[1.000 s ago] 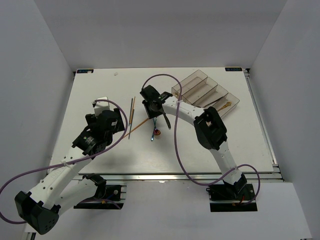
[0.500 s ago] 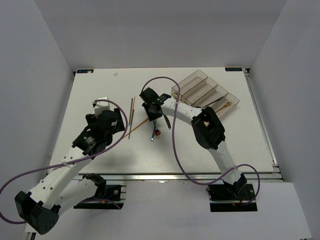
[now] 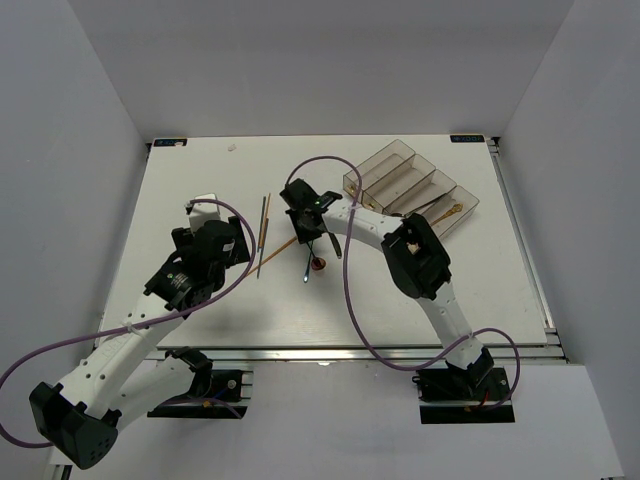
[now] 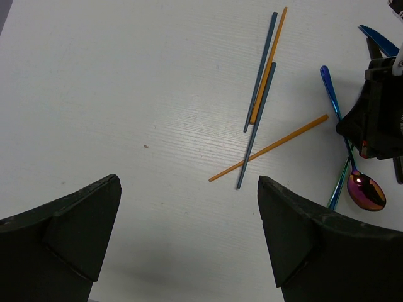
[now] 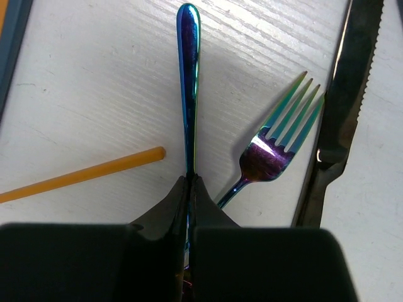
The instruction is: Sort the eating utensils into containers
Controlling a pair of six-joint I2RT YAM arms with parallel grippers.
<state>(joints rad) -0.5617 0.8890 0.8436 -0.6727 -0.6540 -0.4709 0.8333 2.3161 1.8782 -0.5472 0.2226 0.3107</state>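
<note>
Your right gripper is pinching the rainbow spoon by its handle, low on the table beside the fork. Your left gripper is hanging wide open near the chopsticks.

Close around the iridescent spoon, a fork crowds one side with a dark knife beyond it. An orange chopstick ends just beside the other. Open tabletop lies past its handle tip.

Bright, even light, with glare glinting off the spoon.
</note>
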